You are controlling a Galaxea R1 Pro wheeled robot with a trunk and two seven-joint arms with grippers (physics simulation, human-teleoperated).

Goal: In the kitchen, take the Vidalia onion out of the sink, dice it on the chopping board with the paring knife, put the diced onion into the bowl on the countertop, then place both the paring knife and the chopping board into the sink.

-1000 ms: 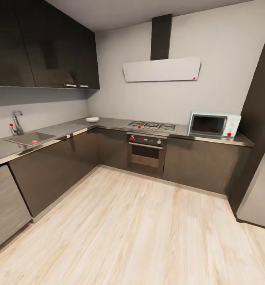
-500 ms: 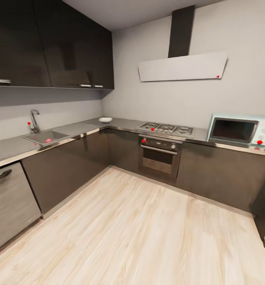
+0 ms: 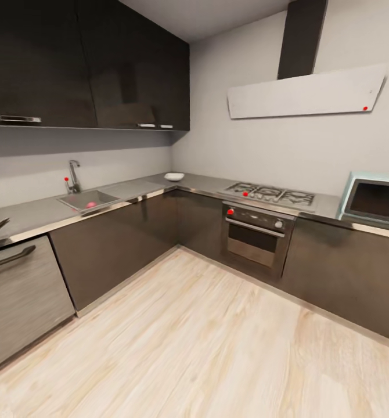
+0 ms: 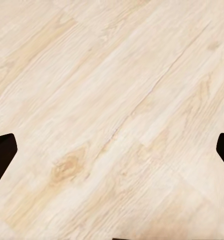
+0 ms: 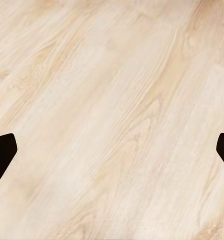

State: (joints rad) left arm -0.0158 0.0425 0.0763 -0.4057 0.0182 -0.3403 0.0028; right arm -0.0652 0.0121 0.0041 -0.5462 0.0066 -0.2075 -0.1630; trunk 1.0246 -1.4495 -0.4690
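Both grippers, left gripper [image 4: 112, 150] and right gripper [image 5: 112, 150], hang with fingers spread wide over bare floor [image 4: 112, 100], holding nothing because you are in transit. The Vidalia onion [image 3: 90, 204] lies in the sink [image 3: 72, 201], well apart from either gripper.

You have the onion [image 3: 90, 204] in the sink [image 3: 87, 200] on the countertop [image 3: 38, 212] at left, the bowl [image 3: 173, 176] beyond, the hob [image 3: 269, 195] right of it.
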